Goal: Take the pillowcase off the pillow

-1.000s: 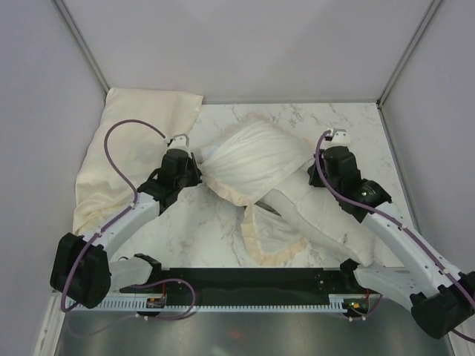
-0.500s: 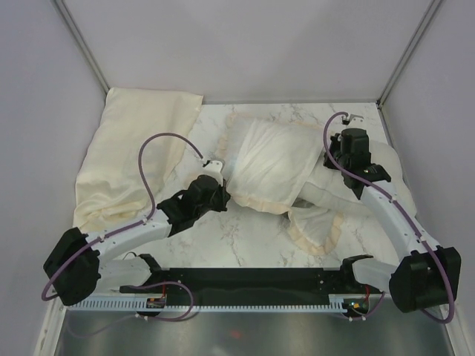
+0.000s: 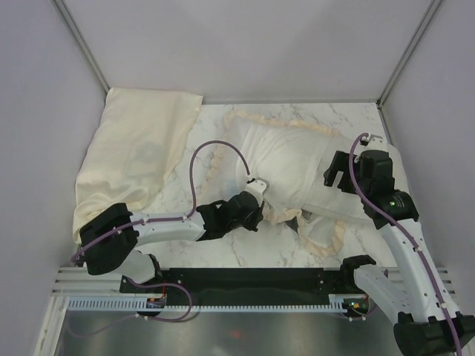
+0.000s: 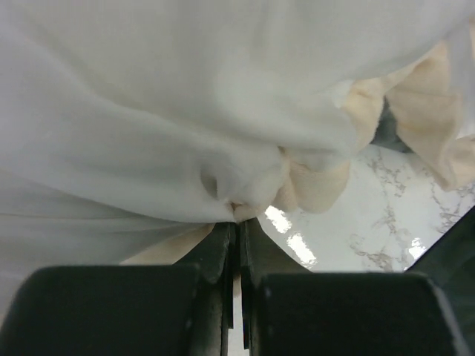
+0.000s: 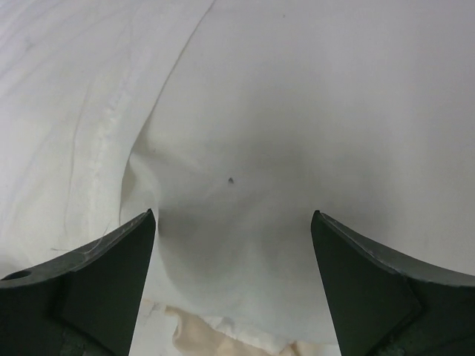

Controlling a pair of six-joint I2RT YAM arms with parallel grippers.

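Observation:
The pillowcase point(image 3: 286, 152) lies whitish face up on the middle right of the marble table, its cream ruffled frill point(image 3: 320, 239) running round it. The pillow shows in part, its smooth white end sticking out of the cover on the right; the cover bulges. My left gripper point(image 3: 261, 208) sits at the cover's near-left edge. In the left wrist view it point(image 4: 237, 221) is shut on a pinch of the pillowcase point(image 4: 185, 96) beside the frill. My right gripper point(image 3: 332, 172) hovers over the pillow's white end, open point(image 5: 232, 222), with white fabric point(image 5: 297, 111) below and nothing between its fingers.
A flat pale-yellow cloth point(image 3: 133, 152) without a frill covers the table's far left corner and left side. Grey walls close in the back and both sides. The black base rail point(image 3: 252, 280) runs along the near edge.
My left gripper has moved right and toward the near edge, dragging the pillowcase with it. My right gripper has opened, let go of the fabric and drawn back to the right. The cover now lies flatter.

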